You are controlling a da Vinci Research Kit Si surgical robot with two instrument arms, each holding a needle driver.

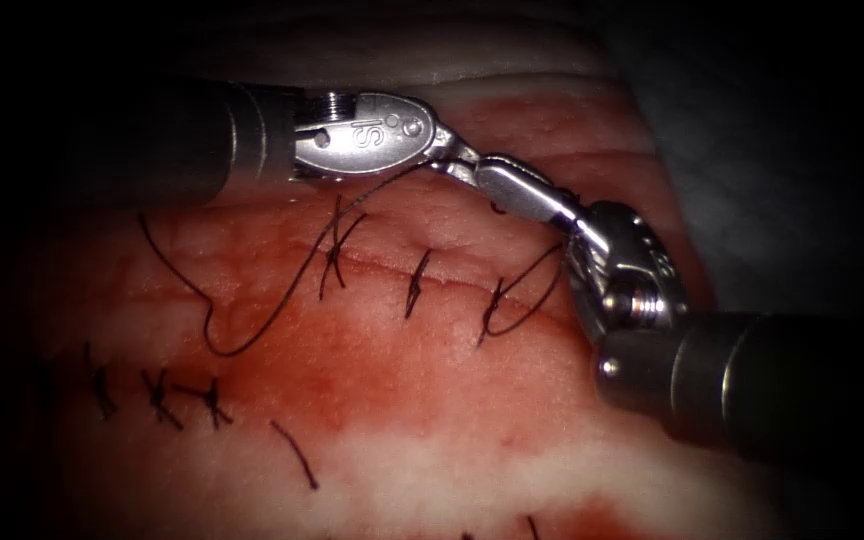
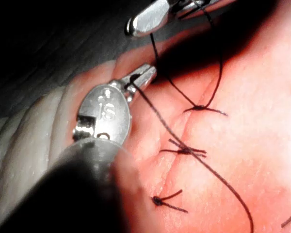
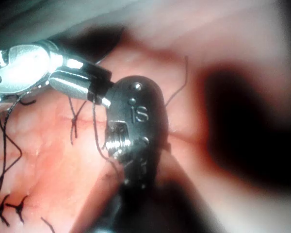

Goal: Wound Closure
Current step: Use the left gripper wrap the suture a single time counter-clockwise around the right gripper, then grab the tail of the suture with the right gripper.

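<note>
The left arm's tool [image 1: 457,155] carries the stamped letters "IS" on its silver wrist housing, seen inverted in the endoscope view, at about 9 o'clock from the jaw tips. The right arm's tool [image 3: 70,82] bears the same "IS" on its dark wrist housing in the right wrist view, at about 4 o'clock from its jaws.

Endoscope: we look from above and in front onto the tissue [image 1: 432,400] and cut [image 1: 432,275]; left wrist: very near, along its shaft to the left gripper [image 2: 144,75]; right wrist: likewise, to the right gripper [image 3: 75,82]; all share the stitched cut.
</note>
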